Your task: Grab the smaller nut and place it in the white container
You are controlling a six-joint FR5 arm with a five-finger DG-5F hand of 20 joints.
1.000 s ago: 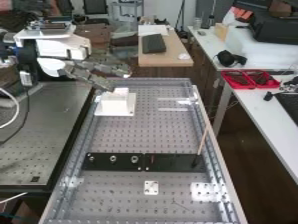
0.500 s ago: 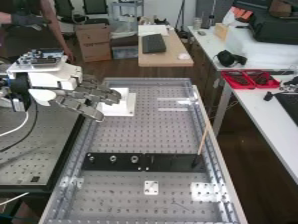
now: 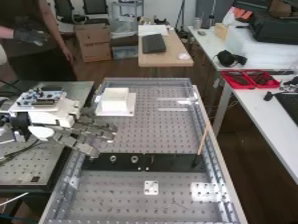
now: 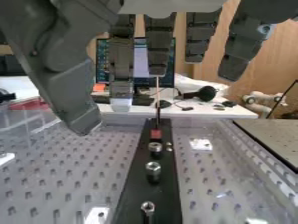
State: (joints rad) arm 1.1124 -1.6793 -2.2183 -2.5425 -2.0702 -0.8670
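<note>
With the hand spread and empty, swung nearer, from beside the white container at the far left to the left end of the black strip; closer to the smaller nut, probably the leftmost, on that strip; seemingly set for lowering and pinching next

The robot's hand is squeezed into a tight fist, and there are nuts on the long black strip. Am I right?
Not quite: the hand isn't in a fist. The wrist view shows its fingers open. There are nuts on the long black strip, though.
</note>
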